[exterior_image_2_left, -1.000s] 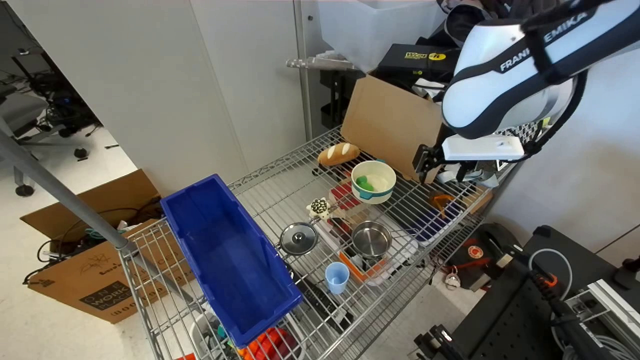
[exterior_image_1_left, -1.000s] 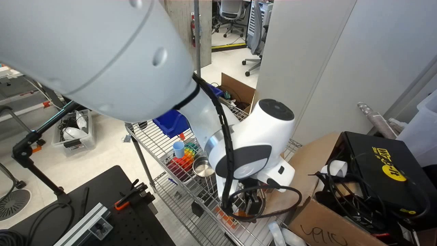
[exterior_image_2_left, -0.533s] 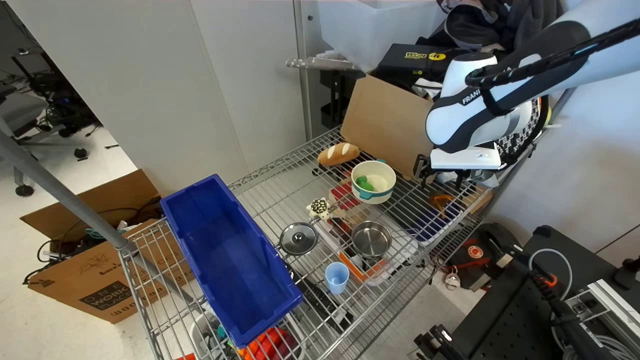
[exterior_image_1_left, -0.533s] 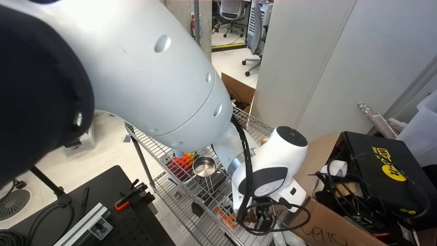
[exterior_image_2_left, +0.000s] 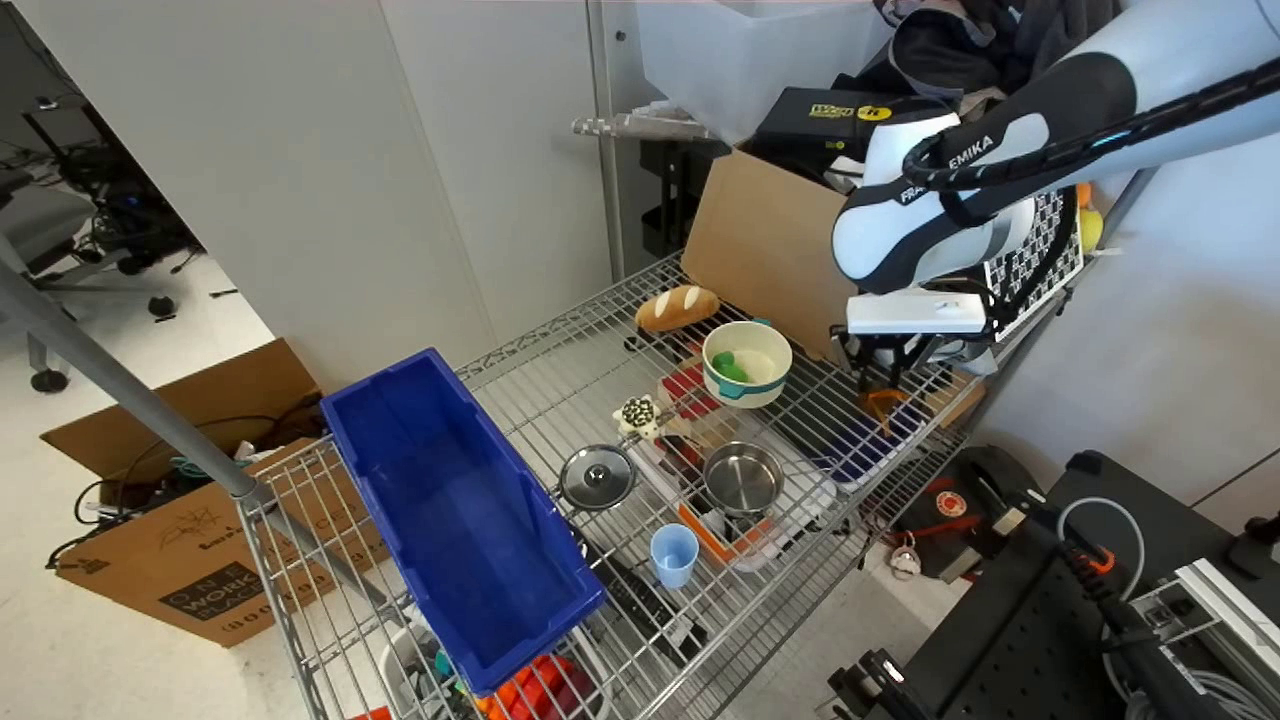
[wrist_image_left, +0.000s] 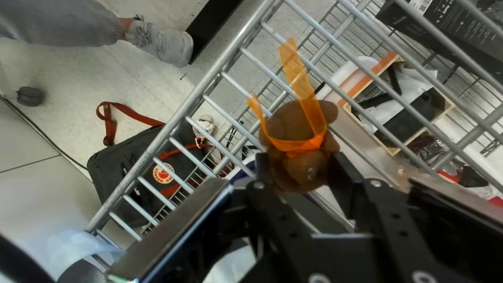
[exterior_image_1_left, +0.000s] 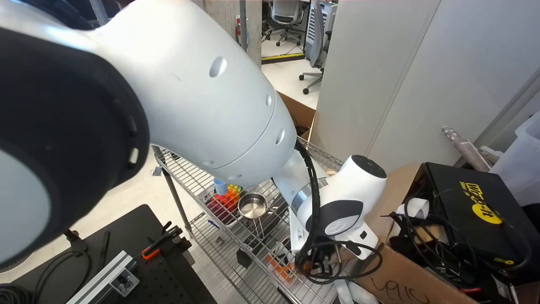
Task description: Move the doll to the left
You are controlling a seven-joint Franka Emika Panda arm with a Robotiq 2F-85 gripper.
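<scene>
The doll, a small brown bear with an orange ribbon tied round its neck, lies on the wire shelf close to its edge. My gripper is closing on it in the wrist view, a black finger against each side of the head. In an exterior view the gripper points down at the shelf's far right part, and only a bit of the doll with its ribbon shows under the fingertips. Cables and the wrist mostly cover that spot in the opposite exterior view.
Left of the gripper stand a cream pot, a bread loaf, a spotted turtle toy, a steel pan, a lid and a blue cup. A blue bin lies farther left; a cardboard box borders the shelf.
The arm has come down and shifted over the doll, in an exterior view leftward. The gripper's fingers, wide apart half a second ago, are drawing together on the doll's head.
</scene>
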